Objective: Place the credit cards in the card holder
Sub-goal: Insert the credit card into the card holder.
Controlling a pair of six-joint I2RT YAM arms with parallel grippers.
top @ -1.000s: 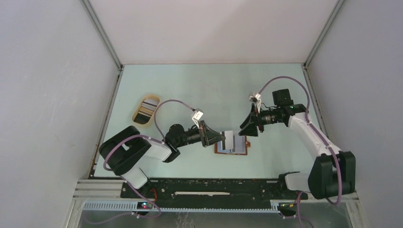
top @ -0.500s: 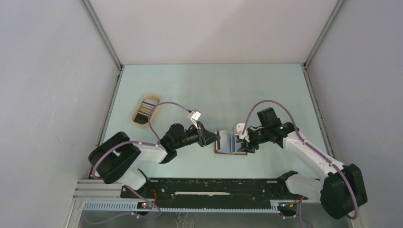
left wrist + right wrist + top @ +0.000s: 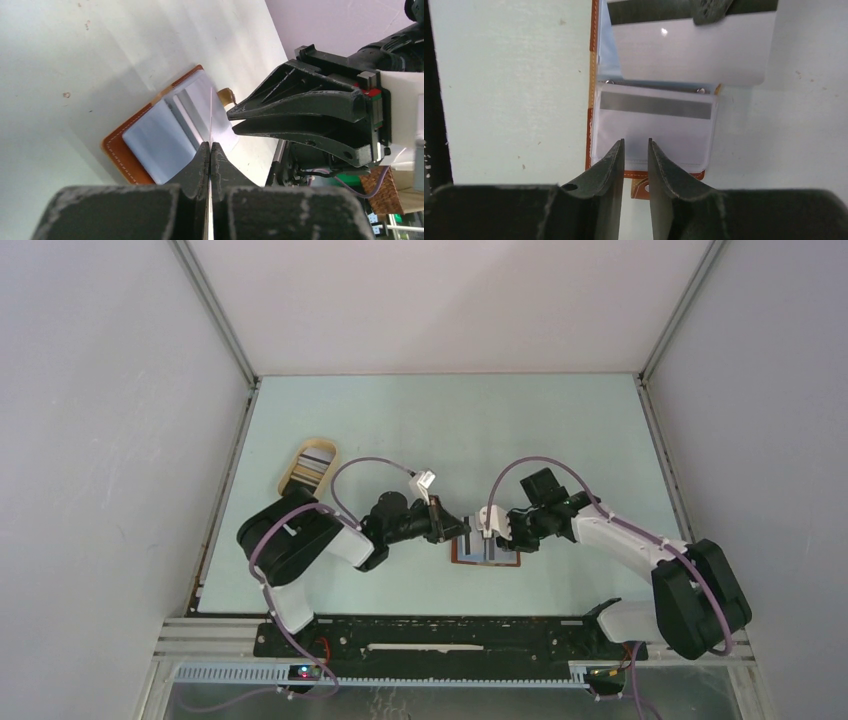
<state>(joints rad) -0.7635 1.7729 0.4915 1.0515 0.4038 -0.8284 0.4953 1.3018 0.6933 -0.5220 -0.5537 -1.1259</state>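
Now: left gripper (image 3: 210, 150) clenched on a white credit card (image 3: 694, 50), long axis 9-to-3 in right wrist view, at 12 o'clock of the open card holder (image 3: 112, 145) on the counter; right gripper (image 3: 635, 147) narrowly parted, empty, at 6 o'clock.

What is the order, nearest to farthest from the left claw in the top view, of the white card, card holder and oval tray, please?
1. White card: gripped in the left claw.
2. Card holder: lying open just beside it.
3. Oval tray: far off, rear left.
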